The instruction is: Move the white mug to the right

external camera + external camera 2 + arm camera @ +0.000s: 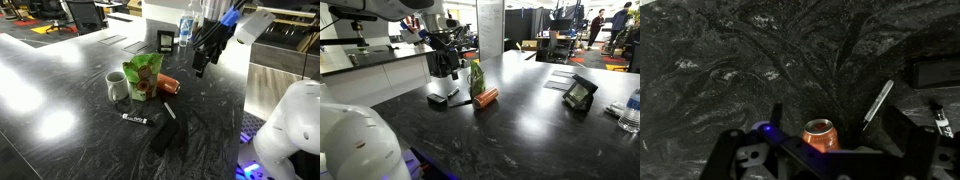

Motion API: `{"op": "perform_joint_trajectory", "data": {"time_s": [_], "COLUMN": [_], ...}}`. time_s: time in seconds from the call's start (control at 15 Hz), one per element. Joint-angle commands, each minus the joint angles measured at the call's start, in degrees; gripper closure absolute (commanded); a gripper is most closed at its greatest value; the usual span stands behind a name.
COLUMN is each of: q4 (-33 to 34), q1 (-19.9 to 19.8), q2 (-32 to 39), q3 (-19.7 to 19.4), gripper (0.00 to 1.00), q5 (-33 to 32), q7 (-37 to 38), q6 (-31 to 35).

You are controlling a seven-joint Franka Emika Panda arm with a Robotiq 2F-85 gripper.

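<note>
In an exterior view, the white mug (117, 86) stands upright on the desk (60, 120), just beside the green snack bag (143, 75). The pincer (201, 60) hangs high, well apart from the bag, carrying nothing; I read that as clearing the clutter. In an exterior view, the orange can (486, 97) lies by the bag. In the wrist view I see the can but no mug, and the fingers are wide open.

The arm (256, 24) reaches in from above, its hand (200, 64) hanging in the air, pointing down, fingers spread apart.
</note>
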Motion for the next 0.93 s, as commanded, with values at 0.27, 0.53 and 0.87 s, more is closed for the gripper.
{"op": "perform_joint_trajectory", "data": {"time_s": [0.27, 0.53, 0.87], "q4": [0.13, 0.70, 1.94], "q1": [0.47, -0.62, -1.77], "q2": [0.12, 2.67, 7.10], "q3": [-0.35, -0.40, -0.29], "gripper": [0.00, 0.00, 0.00], "q5": [-0.27, 0.35, 2.89], "q7": [0.26, 2.29, 10.41], "q6": [-0.13, 2.88, 7.82]}}
